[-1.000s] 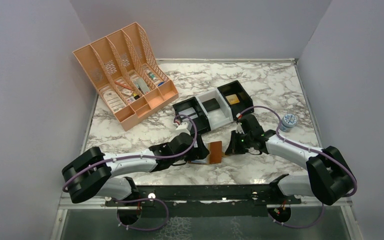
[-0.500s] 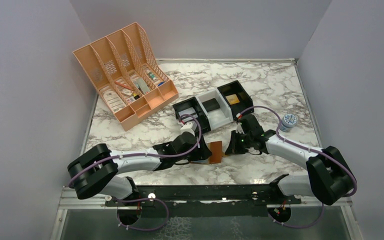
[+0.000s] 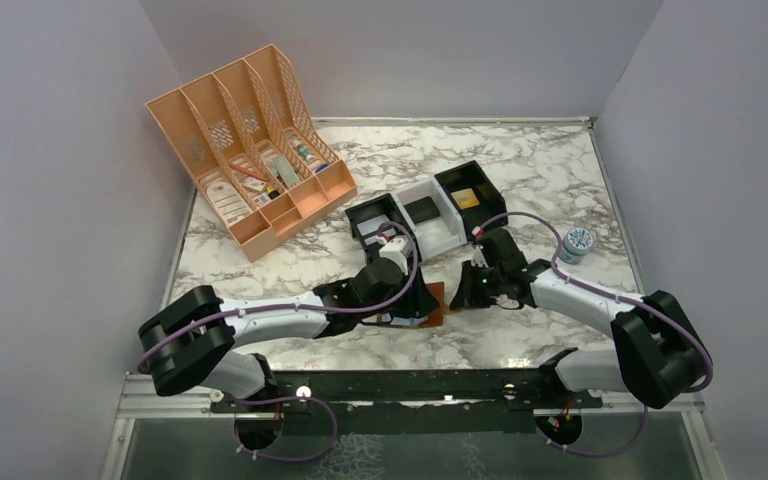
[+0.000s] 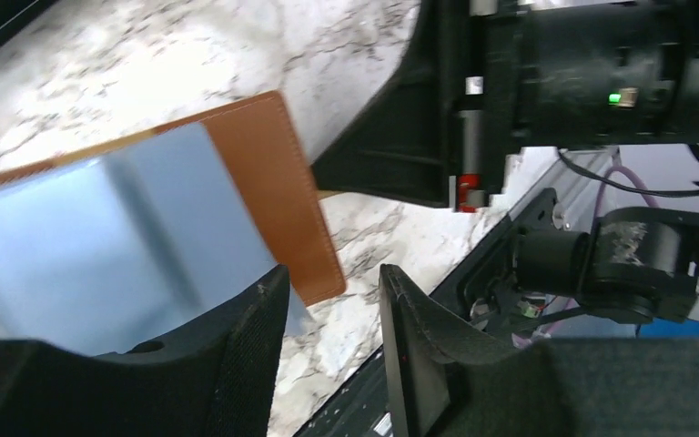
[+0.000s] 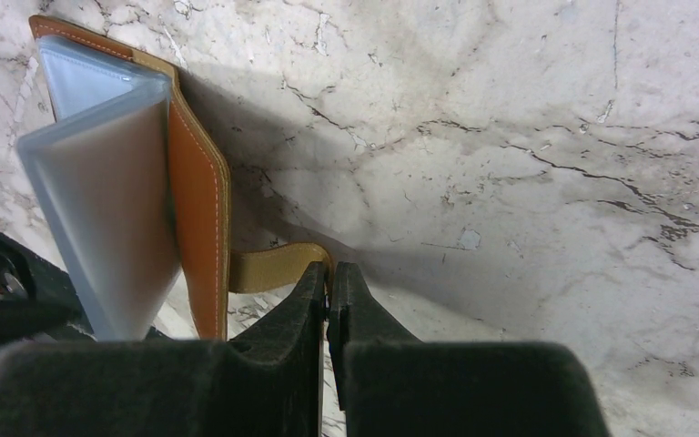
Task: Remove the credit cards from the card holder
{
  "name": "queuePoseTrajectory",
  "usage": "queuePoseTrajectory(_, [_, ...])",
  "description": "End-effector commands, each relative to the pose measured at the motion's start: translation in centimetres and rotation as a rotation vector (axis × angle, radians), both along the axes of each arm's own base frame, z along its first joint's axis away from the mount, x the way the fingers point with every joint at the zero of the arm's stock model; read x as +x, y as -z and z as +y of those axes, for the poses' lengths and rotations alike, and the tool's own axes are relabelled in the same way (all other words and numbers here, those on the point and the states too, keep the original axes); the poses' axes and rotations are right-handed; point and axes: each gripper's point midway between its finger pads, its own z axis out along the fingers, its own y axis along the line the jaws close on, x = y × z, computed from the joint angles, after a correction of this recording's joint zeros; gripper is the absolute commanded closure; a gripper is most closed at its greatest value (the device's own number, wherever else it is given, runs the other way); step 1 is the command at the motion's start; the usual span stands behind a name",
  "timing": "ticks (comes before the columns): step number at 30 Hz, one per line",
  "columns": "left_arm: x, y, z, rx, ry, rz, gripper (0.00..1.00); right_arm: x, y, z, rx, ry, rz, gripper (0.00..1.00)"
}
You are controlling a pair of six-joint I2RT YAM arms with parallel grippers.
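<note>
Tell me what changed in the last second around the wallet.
The left gripper moved right, over the card holder, its fingers narrowing but still apart with nothing between them. Unchanged: the right gripper stays shut on the snap tab, and the card holder has not shifted.

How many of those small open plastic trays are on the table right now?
3, side by side in a diagonal row beyond the card holder: near black tray on the left, white tray in the middle, far black tray back right. None seems hidden.
</note>
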Motion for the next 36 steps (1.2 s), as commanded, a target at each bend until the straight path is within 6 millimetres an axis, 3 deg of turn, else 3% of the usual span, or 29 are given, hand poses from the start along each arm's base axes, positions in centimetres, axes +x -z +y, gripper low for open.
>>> queuePoseTrajectory(1, [0.0, -1.5, -2.1, -0.040, 0.068, -0.041, 0.58, 0.9, -1.0, 0.4, 0.025, 0.013, -0.050, 0.99])
queuePoseTrajectory(10, [-0.6, 1.2, -2.3, 0.007, 0.092, 0.017, 0.60, 1.7, -3.7, 0.3, 0.050, 0.031, -0.135, 0.93])
queuePoseTrajectory(14, [-0.4, 0.3, -1.9, -0.002, 0.080, -0.018, 0.53, 1.7, -4.3, 0.7, 0.066, 0.011, -0.138, 0.92])
queuePoseTrajectory(17, [0.7, -0.1, 0.0, 0.036, -0.016, -0.054, 0.48, 1.6, -4.9, 1.0, 0.080, -0.014, -0.134, 0.89])
queuePoseTrajectory(21, [1.5, 0.4, 2.8, 0.112, -0.115, -0.075, 0.47, 1.9, -7.3, 0.7, 0.079, 0.002, -0.185, 0.63])
queuePoseTrajectory(25, [1.6, 0.5, 4.4, 0.122, -0.163, -0.080, 0.46, 2.9, -10.7, 0.0, 0.047, 0.021, -0.260, 0.56])
queuePoseTrajectory(28, [1.7, 0.6, 5.7, 0.152, -0.192, -0.095, 0.46, 2.9, -13.5, 1.1, 0.111, -0.037, -0.297, 0.56])
queuePoseTrajectory(32, [2.2, 1.0, 8.3, 0.218, -0.259, -0.097, 0.47, 1.4, -16.0, 4.6, 0.333, -0.163, -0.297, 0.58])
queuePoseTrajectory(34, [2.4, 1.3, 9.7, 0.237, -0.296, -0.088, 0.48, 0.8, -16.0, 6.1, 0.398, -0.208, -0.262, 0.59])
queuePoseTrajectory(36, [2.6, 1.8, 10.9, 0.236, -0.323, -0.065, 0.49, 0.8, -14.7, 7.4, 0.348, -0.228, -0.225, 0.60])
